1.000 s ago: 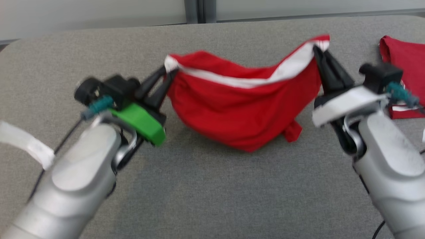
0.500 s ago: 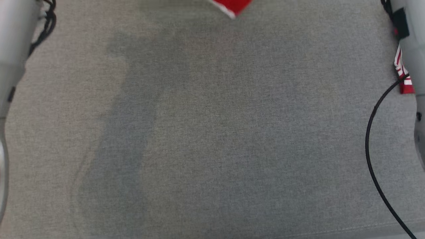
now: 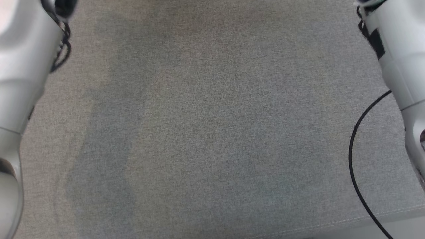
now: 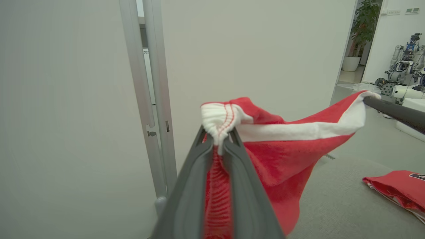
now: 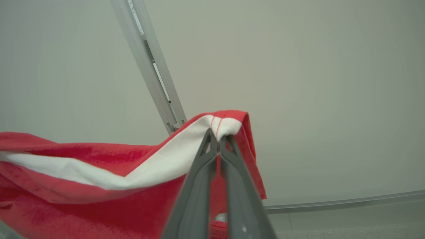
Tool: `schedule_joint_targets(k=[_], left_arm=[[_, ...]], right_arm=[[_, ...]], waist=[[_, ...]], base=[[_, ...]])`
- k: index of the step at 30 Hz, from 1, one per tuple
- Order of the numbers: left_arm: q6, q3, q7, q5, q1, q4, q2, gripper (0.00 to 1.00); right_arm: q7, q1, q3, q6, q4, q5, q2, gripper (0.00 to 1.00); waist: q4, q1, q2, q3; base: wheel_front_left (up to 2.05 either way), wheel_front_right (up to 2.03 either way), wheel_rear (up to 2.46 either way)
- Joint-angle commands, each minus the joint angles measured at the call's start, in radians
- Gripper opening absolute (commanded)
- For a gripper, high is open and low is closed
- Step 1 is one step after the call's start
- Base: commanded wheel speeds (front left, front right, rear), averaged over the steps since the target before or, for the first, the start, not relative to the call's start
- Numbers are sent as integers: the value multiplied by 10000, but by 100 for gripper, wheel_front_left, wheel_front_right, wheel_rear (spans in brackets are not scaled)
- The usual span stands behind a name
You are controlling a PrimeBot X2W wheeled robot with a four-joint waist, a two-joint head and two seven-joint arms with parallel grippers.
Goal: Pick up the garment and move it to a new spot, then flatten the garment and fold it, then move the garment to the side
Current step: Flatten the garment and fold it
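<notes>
The garment (image 4: 282, 159) is red with a white waistband and hangs stretched in the air between my two grippers. In the left wrist view my left gripper (image 4: 219, 136) is shut on one bunched end of the white band. The dark finger of my right gripper (image 4: 395, 111) holds the far end at the upper right. In the right wrist view my right gripper (image 5: 218, 136) is shut on that corner of the garment (image 5: 83, 199), which sags away to the left. The head view has my pale left forearm (image 3: 20, 66) and right forearm (image 3: 398, 49) at the edges.
The grey cloth-covered table (image 3: 212, 132) lies below, with a black cable (image 3: 353, 159) looping at its right. A second red garment (image 4: 398, 187) lies folded on the table's right side. A white wall and metal door post (image 4: 156, 99) stand behind.
The head picture has shifted down the table, so the garment and both grippers have left its top edge. Both forearms now loom larger at its sides. The grips are unchanged.
</notes>
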Motion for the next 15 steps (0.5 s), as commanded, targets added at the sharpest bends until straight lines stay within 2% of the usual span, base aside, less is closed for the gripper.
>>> schedule_joint_targets(k=[1,3,6,10,15], left_arm=[[16,-103,-95,-33,487,-146,42,0],[16,-26,-160,-43,1130,-357,108,0],[22,818,-153,305,2336,-1084,155,0],[295,2040,-149,1107,4396,-2306,0,0],[667,3113,-150,2250,7290,-3913,-321,0]], right_arm=[[-114,469,175,-10,-99,223,-101,0],[-186,1150,395,-10,-293,482,-226,0],[-263,2346,785,-10,-814,894,-498,0],[-313,4074,1124,-10,-1703,1425,-925,0],[-309,6450,1134,-10,-3213,1692,-1449,0]], waist=[[7,-2,0,-36],[29,-2,0,-114],[57,-2,0,-276],[92,-2,0,-620],[176,-2,0,-1075]], base=[[0,0,0],[0,0,0],[0,0,0],[0,0,0],[0,0,0]])
